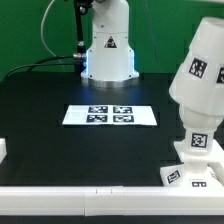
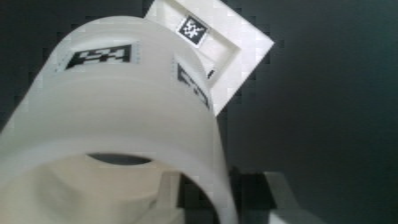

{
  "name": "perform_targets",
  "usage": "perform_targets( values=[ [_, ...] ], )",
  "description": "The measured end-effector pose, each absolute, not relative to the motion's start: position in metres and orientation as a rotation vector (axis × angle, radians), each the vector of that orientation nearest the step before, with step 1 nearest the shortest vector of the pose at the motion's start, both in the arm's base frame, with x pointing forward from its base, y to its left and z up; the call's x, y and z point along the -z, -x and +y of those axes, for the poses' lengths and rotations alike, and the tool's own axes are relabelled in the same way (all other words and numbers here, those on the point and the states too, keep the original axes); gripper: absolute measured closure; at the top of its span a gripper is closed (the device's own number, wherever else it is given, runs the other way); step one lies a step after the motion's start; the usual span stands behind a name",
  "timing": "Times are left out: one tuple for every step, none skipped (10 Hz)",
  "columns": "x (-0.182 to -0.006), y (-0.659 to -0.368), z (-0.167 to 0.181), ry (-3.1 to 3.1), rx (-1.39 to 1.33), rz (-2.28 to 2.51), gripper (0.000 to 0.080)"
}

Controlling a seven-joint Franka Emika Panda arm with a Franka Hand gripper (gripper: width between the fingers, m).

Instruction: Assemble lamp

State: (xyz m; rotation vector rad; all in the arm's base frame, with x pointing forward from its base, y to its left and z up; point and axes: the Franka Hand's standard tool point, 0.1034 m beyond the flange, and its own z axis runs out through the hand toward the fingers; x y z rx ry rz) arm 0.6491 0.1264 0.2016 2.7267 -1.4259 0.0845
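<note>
The white tapered lamp shade [image 1: 198,66] hangs tilted at the exterior view's right, over the round bulb [image 1: 198,138], which stands on the stepped square base [image 1: 188,168]. In the wrist view the shade [image 2: 125,110] fills most of the picture, its open mouth near the camera. The base [image 2: 210,38] lies beyond its far end. My gripper [image 2: 228,200] is shut on the shade's rim wall. One dark finger [image 2: 269,198] shows outside the wall; the other shows inside the mouth. The gripper itself is out of the exterior view.
The marker board [image 1: 110,115] lies flat in the middle of the black table. The arm's white pedestal [image 1: 108,50] stands at the back. White strips [image 1: 90,200] edge the table's front and the exterior view's left side.
</note>
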Motion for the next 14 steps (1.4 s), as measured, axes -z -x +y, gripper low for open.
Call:
perform_targets(
  values=[
    [-0.195, -0.65, 0.126, -2.719, -0.08, -1.42, 0.0758],
    [-0.189, -0.649, 0.124, -2.711, -0.075, -1.418, 0.0758],
    [-0.181, -0.648, 0.123, -2.702, -0.069, -1.413, 0.0758],
    [-0.171, -0.648, 0.122, -2.695, -0.067, -1.406, 0.0758],
    [-0.161, -0.648, 0.121, -2.689, -0.068, -1.401, 0.0758],
    [-0.153, -0.646, 0.123, -2.682, -0.067, -1.396, 0.0758],
    [-0.148, -0.645, 0.125, -2.675, -0.063, -1.396, 0.0758],
    [-0.147, -0.645, 0.128, -2.674, -0.072, -1.404, 0.0758],
    [-0.147, -0.647, 0.131, -2.675, -0.084, -1.411, 0.0758],
    [-0.147, -0.647, 0.13, -2.675, -0.084, -1.411, 0.0758],
    [-0.147, -0.647, 0.129, -2.674, -0.084, -1.412, 0.0676],
    [-0.147, -0.647, 0.129, -2.674, -0.084, -1.412, 0.0676],
    [-0.147, -0.647, 0.129, -2.674, -0.084, -1.412, 0.0474],
    [-0.147, -0.647, 0.129, -2.675, -0.085, -1.412, 0.0291]
  ],
)
